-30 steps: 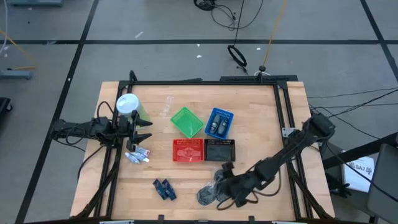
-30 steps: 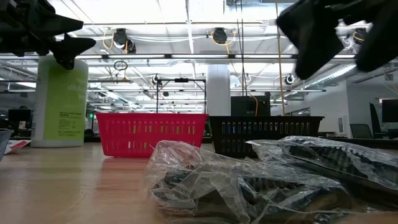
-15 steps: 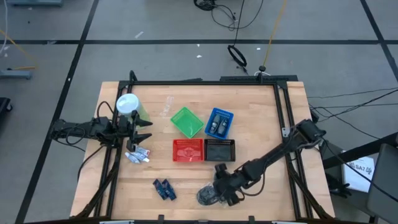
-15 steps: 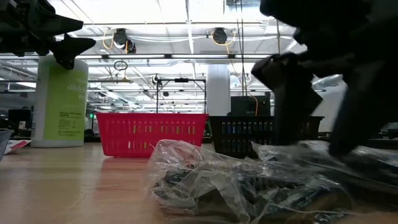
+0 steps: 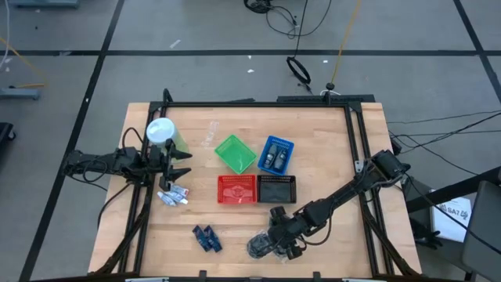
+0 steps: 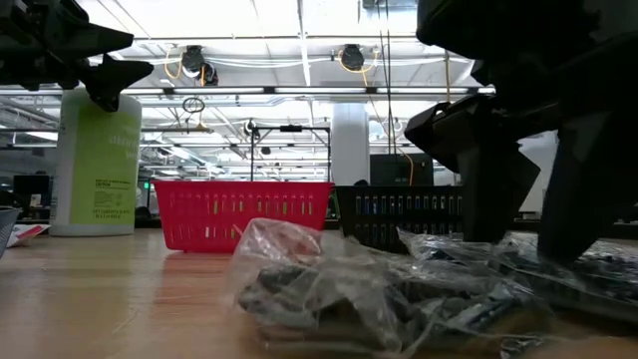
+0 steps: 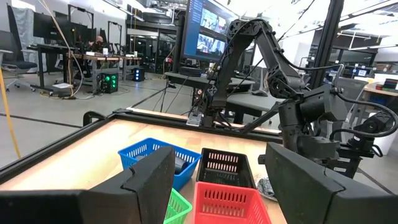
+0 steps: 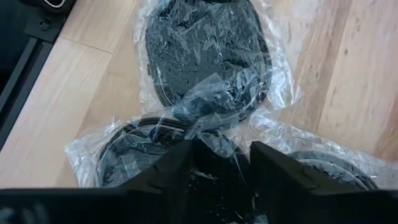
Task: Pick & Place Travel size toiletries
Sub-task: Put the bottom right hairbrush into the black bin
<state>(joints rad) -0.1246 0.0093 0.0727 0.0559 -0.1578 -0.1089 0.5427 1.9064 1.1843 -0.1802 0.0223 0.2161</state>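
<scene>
Right gripper point(image 5: 279, 242) down on grey round packets point(image 5: 262, 245) near table point(image 5: 329, 149) front edge, fingers point(image 8: 273, 180) straddling crinkled plastic, apparently pinching it. Left gripper point(image 5: 178, 163) open beside green container point(image 5: 163, 135), far left.

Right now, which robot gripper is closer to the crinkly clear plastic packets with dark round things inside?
The right gripper is down on the packets; the left gripper waits beside the green container.

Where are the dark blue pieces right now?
In the high view, the dark blue pieces lie near the table's front edge, left of the clear-wrapped packets and below the red basket.
</scene>
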